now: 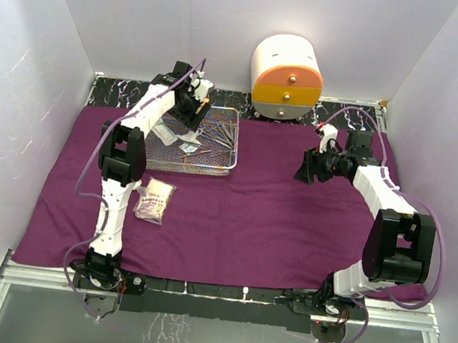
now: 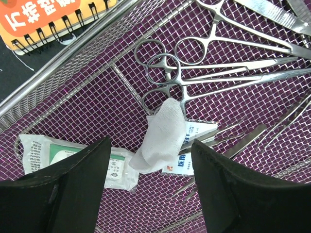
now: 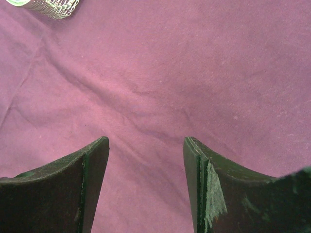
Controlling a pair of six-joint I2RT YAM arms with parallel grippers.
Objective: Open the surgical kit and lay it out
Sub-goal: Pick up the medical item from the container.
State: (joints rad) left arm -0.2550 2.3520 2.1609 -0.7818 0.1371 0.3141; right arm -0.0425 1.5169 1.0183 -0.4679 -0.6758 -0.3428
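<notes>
Far left on the purple cloth [image 1: 247,224] lies a small clear packet [image 1: 154,200], pale contents inside, flat beside the left arm. The cloth is spread wide across the table.

Next over, the wire-mesh tray [image 1: 214,157] sits on the cloth's far-left part, and the left gripper [image 2: 149,143] hangs right over it. Its fingers are spread wide, with nothing pinched between them.

Wrist view now. Outside the tray rim is an orange spiral-bound pad [image 2: 43,14] with bold white characters, upside down and cut off, so I can't read them. In the tray's left end lies a white packet [image 2: 43,153] with a green block and fine print too small to make out. Between the fingers and touching neither, a white gauze wad [image 2: 163,136] is draped over a forceps ring and a second packet [image 2: 197,133] with blue and red Chinese print, not legible. Ring-handled forceps [image 2: 214,68] lie bunched, handles left and tips running right. Tweezers [image 2: 274,10] are at the top right.

Back centre, behind the cloth, stands the white-and-orange drawer cabinet [image 1: 286,76].

Right side: the right gripper [image 3: 146,141] hovers above bare cloth, well apart from the tray, fingers parted and holding nothing.
</notes>
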